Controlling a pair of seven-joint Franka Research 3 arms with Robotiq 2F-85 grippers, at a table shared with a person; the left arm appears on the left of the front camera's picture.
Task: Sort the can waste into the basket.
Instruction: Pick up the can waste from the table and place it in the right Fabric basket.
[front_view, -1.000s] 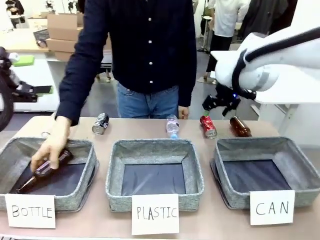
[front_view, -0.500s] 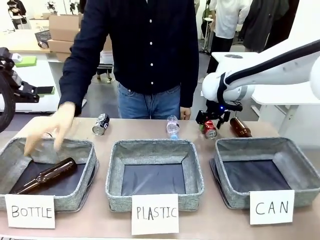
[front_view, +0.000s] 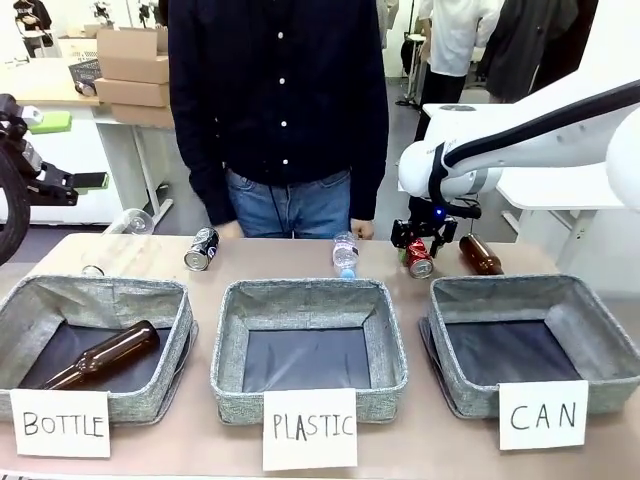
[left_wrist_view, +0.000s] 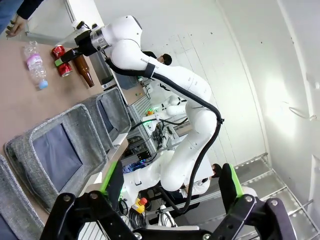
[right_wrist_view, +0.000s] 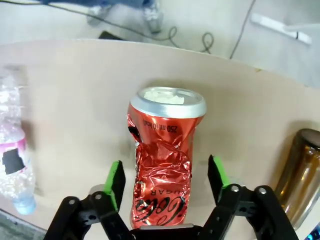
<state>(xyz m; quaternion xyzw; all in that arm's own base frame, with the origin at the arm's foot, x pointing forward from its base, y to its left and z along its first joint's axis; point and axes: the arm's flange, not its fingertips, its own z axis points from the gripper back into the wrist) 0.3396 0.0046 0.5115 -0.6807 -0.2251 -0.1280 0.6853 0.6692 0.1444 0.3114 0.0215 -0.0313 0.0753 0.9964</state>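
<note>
A crushed red can (front_view: 419, 258) lies on the table's far right, behind the grey basket (front_view: 590, 320) with the "CAN" sign (front_view: 544, 414). My right gripper (front_view: 420, 248) is down over it. In the right wrist view the can (right_wrist_view: 162, 165) lies between the green pads (right_wrist_view: 117, 180), with a small gap on each side, so my right gripper (right_wrist_view: 166, 167) stands open around it. A black can (front_view: 201, 248) lies at the far left, behind the BOTTLE basket. My left gripper (left_wrist_view: 170, 185) is open and holds nothing.
A brown glass bottle (front_view: 481, 254) lies just right of the red can. A clear plastic bottle (front_view: 345, 252) lies behind the PLASTIC basket (front_view: 308, 300). Another brown bottle (front_view: 100, 355) rests in the BOTTLE basket (front_view: 30, 300). A person (front_view: 280, 100) stands at the far edge.
My right gripper came down from above and to the right, and now straddles the red can. The person's hand left a brown bottle in the BOTTLE basket and drew back.
</note>
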